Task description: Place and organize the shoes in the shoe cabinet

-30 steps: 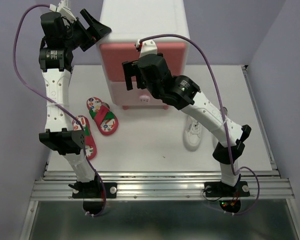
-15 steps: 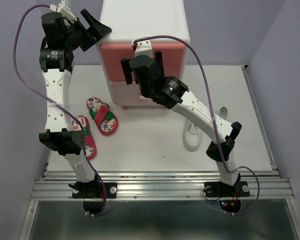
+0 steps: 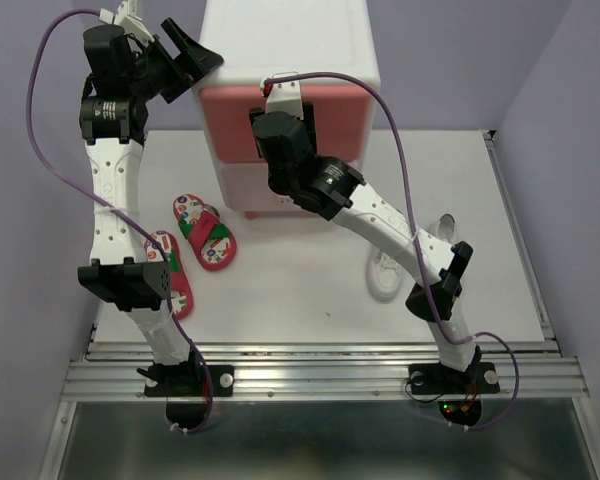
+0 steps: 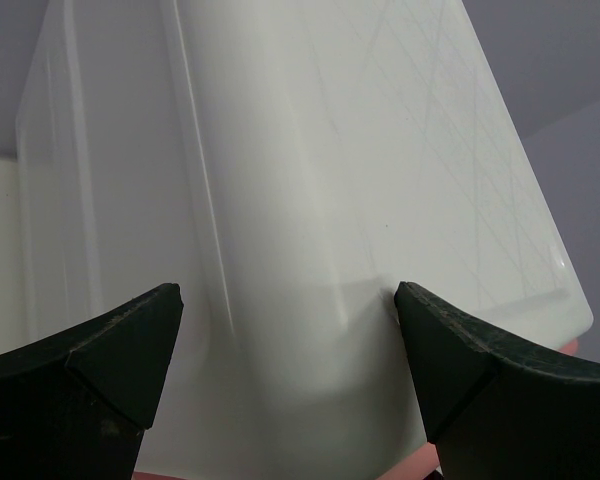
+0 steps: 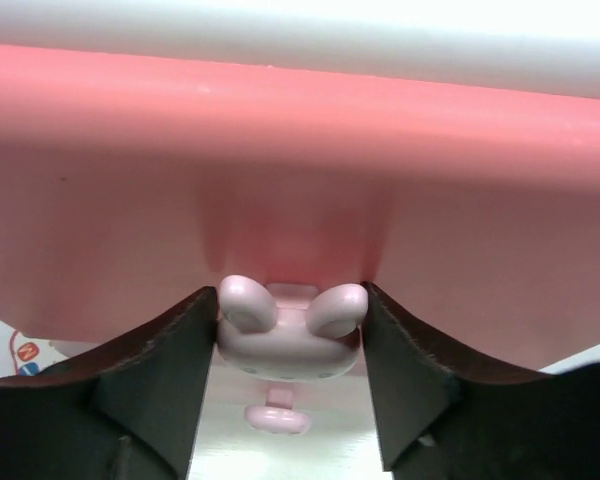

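Right gripper (image 5: pixel 290 312) advanced, fingers (image 5: pixel 150 380) pinching bunny knob (image 5: pixel 292 335)

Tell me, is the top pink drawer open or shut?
Shut. The upper drawer sits flush in the cabinet; fingers clasp its knob.

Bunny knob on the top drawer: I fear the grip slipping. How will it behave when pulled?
The bunny knob looks like smooth, rounded plastic, so the right gripper may slip off. The cabinet looks light; it might slide forward instead.
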Controlling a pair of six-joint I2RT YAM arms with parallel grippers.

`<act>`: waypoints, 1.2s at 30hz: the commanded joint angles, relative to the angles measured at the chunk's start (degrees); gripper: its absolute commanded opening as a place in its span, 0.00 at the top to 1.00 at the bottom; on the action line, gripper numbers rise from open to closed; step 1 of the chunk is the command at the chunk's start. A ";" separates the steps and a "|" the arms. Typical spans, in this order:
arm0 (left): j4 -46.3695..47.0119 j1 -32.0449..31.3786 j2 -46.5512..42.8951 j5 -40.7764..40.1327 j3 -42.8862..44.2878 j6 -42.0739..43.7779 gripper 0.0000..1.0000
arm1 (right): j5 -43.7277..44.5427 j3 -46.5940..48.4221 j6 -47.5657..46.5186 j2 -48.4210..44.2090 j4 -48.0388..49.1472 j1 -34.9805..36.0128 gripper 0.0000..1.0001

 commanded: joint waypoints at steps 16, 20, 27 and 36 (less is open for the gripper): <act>-11.92 -0.66 1.48 -6.15 -4.27 3.84 0.03 | -6.71 -15.69 9.16 -12.58 2.73 -0.01 0.93; -12.36 -0.66 1.13 -8.61 -5.06 3.48 0.03 | -15.13 -21.31 14.44 -17.59 -1.93 -0.01 0.96; -10.08 -0.66 -1.67 -12.12 -9.80 1.73 0.03 | -23.49 -29.32 20.86 -26.38 -7.03 2.71 0.99; -6.56 -0.93 -5.37 -16.43 -16.57 0.15 0.03 | -33.60 -35.22 23.14 -34.46 -13.01 3.77 0.99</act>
